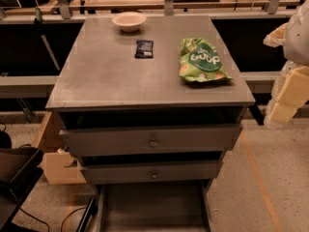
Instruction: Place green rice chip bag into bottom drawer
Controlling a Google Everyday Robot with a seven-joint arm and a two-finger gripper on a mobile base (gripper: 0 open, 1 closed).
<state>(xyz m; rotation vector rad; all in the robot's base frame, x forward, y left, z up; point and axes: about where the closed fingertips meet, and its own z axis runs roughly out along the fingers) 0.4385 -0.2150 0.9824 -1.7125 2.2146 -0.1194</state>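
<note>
Well, the green rice chip bag [203, 61] lies flat on the grey surface [106, 76], toward its right side and a little back from the near edge, logo up. Nothing touches it. It is well apart from the small black packet [144, 48] to its left, and the pale bowl [129, 21] stands further off by the far edge. The bag has room on every side, which I'd say makes for an easy approach from above or from the right.

Below, the top drawer [149, 140] and the middle drawer [152, 172] look pulled out only a little, each with a dark gap above its front. The bottom drawer [154, 209] is drawn out much farther toward me, its flat grey floor showing. It looks set that way so the bag can be lowered straight in without the fronts above getting in the way.

The claw [288, 98] hangs off to the right of the cabinet, beyond the surface's right edge, near the bag but not over it. It holds nothing that I can see. It is parted wide, though it is half out of sight.

To my eye the job is at its start, with the bag not yet picked up. The next move would call for coming in over the bag and pinching the crinkly film, which may slip or buckle. After that comes a carry down past the near edge and the two upper fronts to the tray.
</note>
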